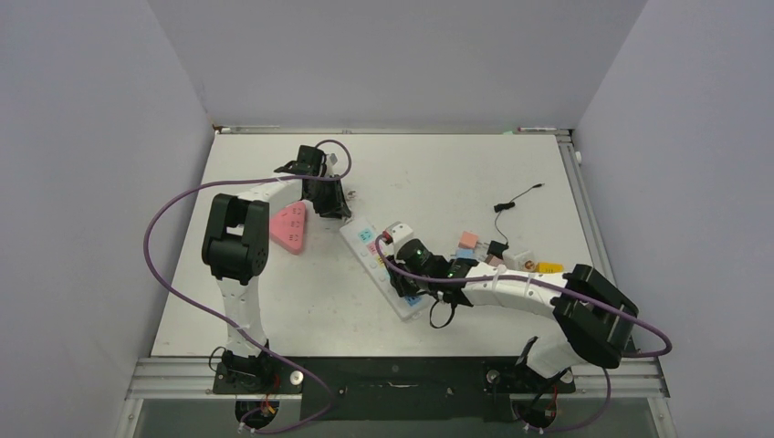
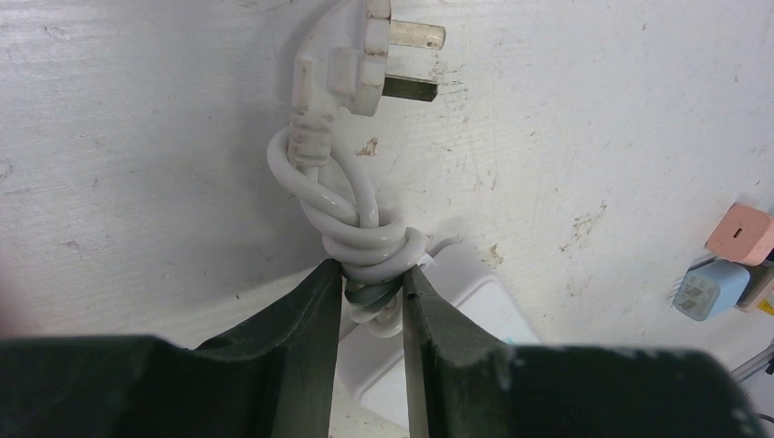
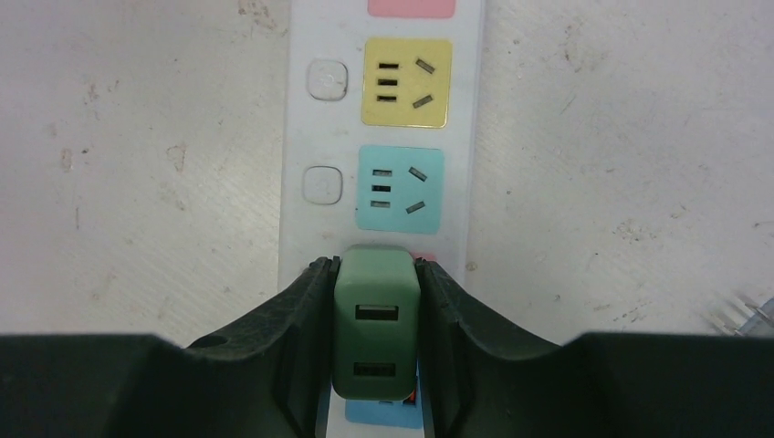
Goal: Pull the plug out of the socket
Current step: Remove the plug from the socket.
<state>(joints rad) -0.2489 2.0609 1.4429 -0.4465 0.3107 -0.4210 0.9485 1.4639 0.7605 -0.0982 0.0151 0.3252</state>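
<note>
A white power strip (image 1: 365,245) lies slanted at mid-table, with coloured sockets. In the right wrist view my right gripper (image 3: 376,274) is shut on a green two-port USB plug (image 3: 376,319) that stands over the strip (image 3: 301,137), just below the blue socket (image 3: 399,189). Its prongs are hidden. In the top view the right gripper (image 1: 415,265) is over the strip's near half. My left gripper (image 2: 372,274) is shut on the strip's coiled white cord (image 2: 365,242) at the strip's far end (image 1: 333,205). The cord's own white plug (image 2: 351,64) lies free on the table.
A pink triangular block (image 1: 290,228) lies left of the strip. Several small coloured adapters (image 1: 468,239) and a thin black cable (image 1: 516,199) lie to the right. A pink cube (image 2: 741,233) and a blue adapter (image 2: 703,290) show in the left wrist view.
</note>
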